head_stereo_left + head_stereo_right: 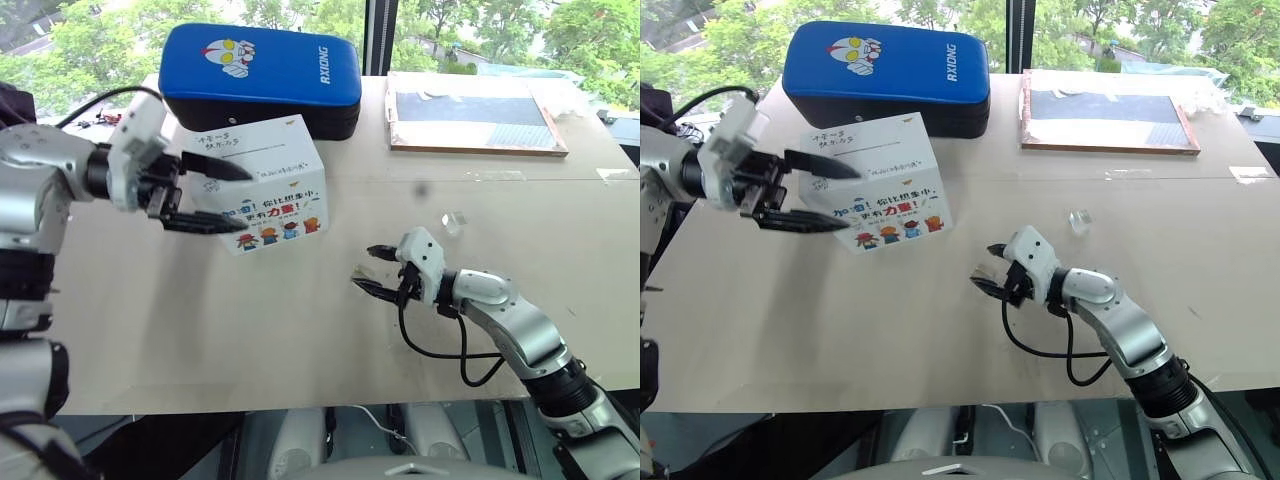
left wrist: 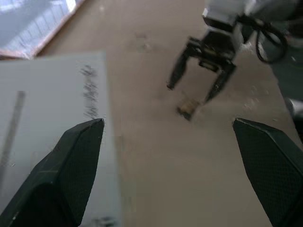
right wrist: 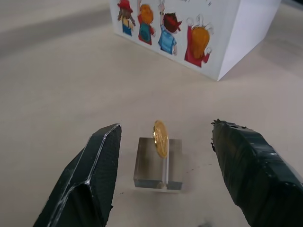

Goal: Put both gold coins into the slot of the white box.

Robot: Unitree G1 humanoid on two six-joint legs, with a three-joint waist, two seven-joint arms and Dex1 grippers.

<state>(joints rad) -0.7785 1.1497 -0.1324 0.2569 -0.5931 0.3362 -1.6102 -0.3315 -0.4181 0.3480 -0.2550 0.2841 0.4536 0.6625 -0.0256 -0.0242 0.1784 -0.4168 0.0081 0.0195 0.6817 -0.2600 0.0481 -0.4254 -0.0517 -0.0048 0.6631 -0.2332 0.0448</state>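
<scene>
I line right gripper (image 3: 163,156) jaws, apart, either side of gold coin (image 3: 160,138) standing in clear block (image 3: 157,164) mid-surface. Close slowly, pinch coin only. Left gripper (image 1: 228,194) jaws apart beside white box (image 1: 262,180).

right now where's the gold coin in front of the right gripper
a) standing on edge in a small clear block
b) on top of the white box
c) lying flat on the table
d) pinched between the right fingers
a: in the right wrist view the gold coin stands upright on its edge in the clear block on the table, between the open fingers of the right gripper, with neither finger touching it.
</scene>
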